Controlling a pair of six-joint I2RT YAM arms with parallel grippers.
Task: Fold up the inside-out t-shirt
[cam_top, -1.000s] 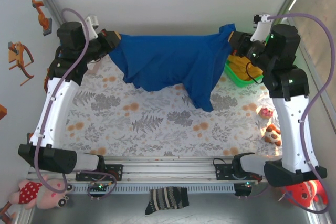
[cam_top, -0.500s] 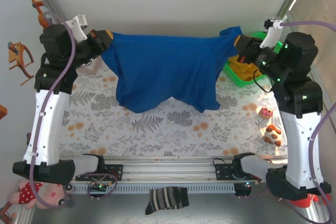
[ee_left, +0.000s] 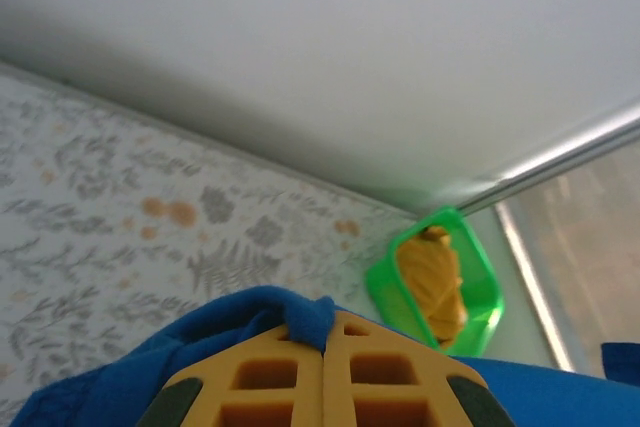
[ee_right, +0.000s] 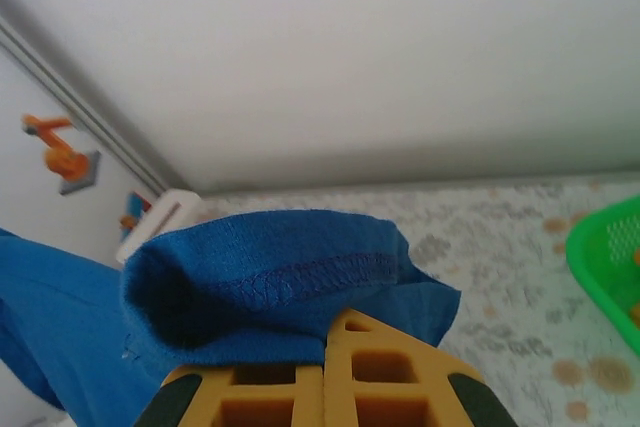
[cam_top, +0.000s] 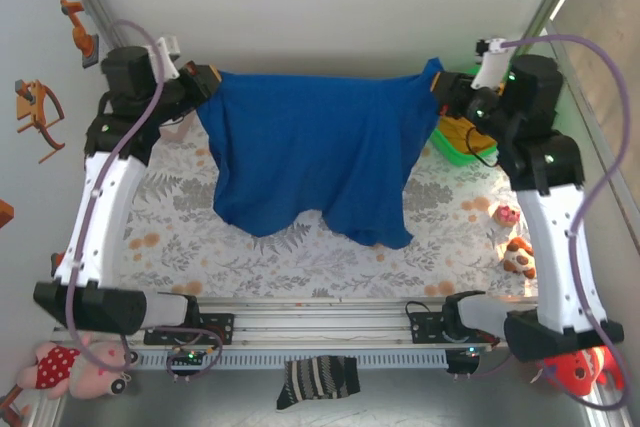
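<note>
No fold is made yet: the t-shirt (cam_top: 310,162) hangs spread out, its lower edge drooping toward the surface (cam_top: 300,257), so laying it flat and all the folding seem left. Farther back, both arms reach up and outward, with the left pincer (cam_top: 206,80) and right pincer (cam_top: 446,87) each clamped tight on a top corner.
</note>
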